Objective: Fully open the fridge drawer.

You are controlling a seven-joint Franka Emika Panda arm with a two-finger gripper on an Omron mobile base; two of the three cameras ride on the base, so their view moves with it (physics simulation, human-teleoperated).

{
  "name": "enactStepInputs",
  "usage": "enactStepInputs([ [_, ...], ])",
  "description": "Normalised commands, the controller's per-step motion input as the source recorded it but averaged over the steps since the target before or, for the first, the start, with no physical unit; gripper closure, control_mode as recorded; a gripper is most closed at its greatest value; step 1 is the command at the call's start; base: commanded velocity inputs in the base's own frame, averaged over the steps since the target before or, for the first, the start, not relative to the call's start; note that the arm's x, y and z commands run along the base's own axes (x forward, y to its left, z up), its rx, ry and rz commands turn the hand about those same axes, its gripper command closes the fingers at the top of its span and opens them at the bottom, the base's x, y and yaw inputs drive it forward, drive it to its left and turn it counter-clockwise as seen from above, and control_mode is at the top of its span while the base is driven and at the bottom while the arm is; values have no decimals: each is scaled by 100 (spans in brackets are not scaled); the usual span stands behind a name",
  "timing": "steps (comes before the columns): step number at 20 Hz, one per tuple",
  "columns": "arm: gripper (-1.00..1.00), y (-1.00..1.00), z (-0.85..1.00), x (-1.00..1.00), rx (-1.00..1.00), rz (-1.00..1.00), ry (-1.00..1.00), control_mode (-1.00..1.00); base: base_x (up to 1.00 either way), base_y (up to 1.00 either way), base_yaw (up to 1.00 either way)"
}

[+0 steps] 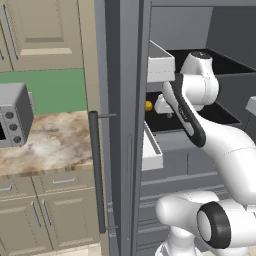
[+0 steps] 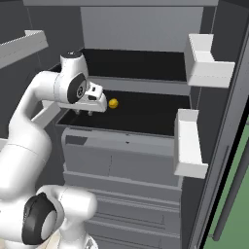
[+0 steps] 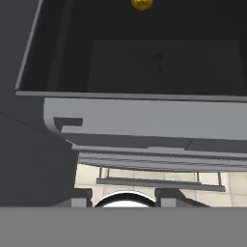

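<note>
Nearest, the arm (image 2: 29, 131) rises from the lower left of the right base view and bends forward, its hand level with the drawer's left end. The gripper (image 2: 83, 112) points down just above the drawer (image 2: 127, 136), near its left front corner; its fingers (image 2: 78, 112) are short dark stubs, and I cannot tell how far apart they stand.

The drawer sits mid-frame in the open fridge, below the black shelf, not pulled out. It is wide and shallow, with a flat grey front rim (image 3: 144, 118). In the hand view the rim runs across the middle.

Farther in, a small yellow ball (image 2: 113, 103) lies on the black shelf.
</note>
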Motion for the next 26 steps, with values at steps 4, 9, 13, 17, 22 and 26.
enactStepInputs([
  [4,-100,-16,-6,0,0,0,0,-100,0,0,0],
  [9,-100,-48,-24,-11,0,-2,0,-100,0,0,0],
  [13,-100,-54,-25,-31,0,-3,0,-100,0,0,0],
  [17,-100,-36,-21,-38,0,-1,0,-100,0,0,0],
  [22,-100,-2,0,-5,0,0,0,-100,0,0,0],
  [26,-100,0,0,0,0,0,0,-100,0,0,0],
])
